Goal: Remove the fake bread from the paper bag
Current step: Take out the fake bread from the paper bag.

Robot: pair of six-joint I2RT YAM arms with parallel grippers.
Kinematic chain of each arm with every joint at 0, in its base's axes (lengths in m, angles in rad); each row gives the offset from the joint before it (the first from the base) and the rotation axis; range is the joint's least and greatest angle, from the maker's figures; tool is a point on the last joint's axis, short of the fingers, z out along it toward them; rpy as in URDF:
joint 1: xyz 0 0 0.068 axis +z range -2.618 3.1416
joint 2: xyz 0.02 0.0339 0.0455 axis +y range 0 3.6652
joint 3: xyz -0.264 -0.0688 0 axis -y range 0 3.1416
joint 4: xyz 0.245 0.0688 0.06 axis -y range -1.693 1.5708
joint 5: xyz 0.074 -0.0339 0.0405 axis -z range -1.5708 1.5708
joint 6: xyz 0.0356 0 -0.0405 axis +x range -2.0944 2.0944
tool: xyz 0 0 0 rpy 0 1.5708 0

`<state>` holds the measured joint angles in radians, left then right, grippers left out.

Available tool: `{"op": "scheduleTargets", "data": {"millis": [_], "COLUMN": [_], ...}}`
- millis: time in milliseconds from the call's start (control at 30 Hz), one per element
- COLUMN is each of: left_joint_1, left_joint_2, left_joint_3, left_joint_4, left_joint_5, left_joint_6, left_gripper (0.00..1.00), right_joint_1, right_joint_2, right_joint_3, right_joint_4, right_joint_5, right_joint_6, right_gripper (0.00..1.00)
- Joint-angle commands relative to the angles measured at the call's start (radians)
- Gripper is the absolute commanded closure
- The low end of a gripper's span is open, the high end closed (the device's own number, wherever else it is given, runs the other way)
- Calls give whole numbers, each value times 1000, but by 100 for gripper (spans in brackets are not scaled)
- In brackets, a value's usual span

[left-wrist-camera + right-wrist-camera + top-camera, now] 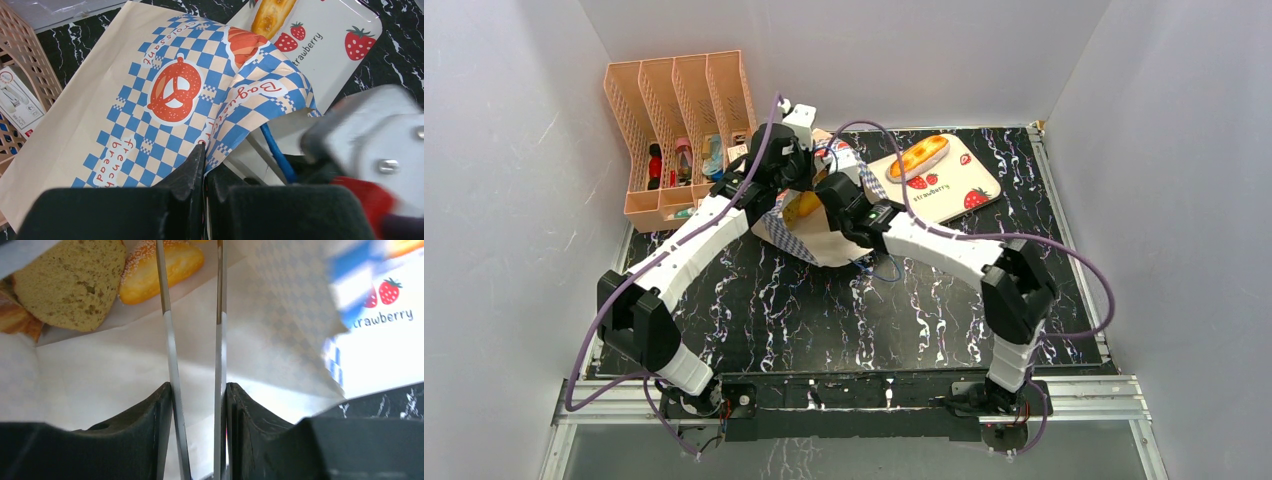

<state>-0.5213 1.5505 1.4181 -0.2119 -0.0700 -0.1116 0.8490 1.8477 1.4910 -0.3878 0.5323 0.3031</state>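
The paper bag [816,238] lies on its side on the black mat, its checkered band up in the left wrist view [150,100]. My left gripper [786,178] is shut on the bag's rim [205,150], holding the mouth up. My right gripper [832,195] sits at the bag mouth, shut on thin metal tongs [167,340] whose two blades reach into the white inside, slightly apart. Inside lie a brown toast-like slice [70,282], a golden sesame-topped piece [160,267] and a brown roll's edge [15,315]. The orange-glazed loaf [918,157] lies on a strawberry tray [954,190].
A peach file rack [679,110] with small items stands at the back left, close to the bag. The tray is just right of the bag [345,30]. A blue cord handle [275,150] hangs at the bag mouth. White walls enclose the table on three sides.
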Motion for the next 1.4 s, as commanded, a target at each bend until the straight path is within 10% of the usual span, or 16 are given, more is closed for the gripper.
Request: {"op": "scheduleTargets", "data": {"millis": [0,400,1367], "left_joint_1": [-6,-5,-16], "left_joint_2": [-41,11,-21], "left_joint_3": [-13,18,-7], "left_joint_4": [5,46,16], "left_joint_5": [-2,-19,41], "left_joint_6": [-20,-28,-28], "left_gripper": [100,100,100], "right_joint_1": [-12,4,-80], "right_joint_2": [-169,-343,-100], "right_joint_3": [-29,-119,24], "right_joint_4": [-13,-139,-90], "right_joint_5": [31,-38,-101], "right_joint_6": [57,118,122], "right_gripper": [100,100,78]}}
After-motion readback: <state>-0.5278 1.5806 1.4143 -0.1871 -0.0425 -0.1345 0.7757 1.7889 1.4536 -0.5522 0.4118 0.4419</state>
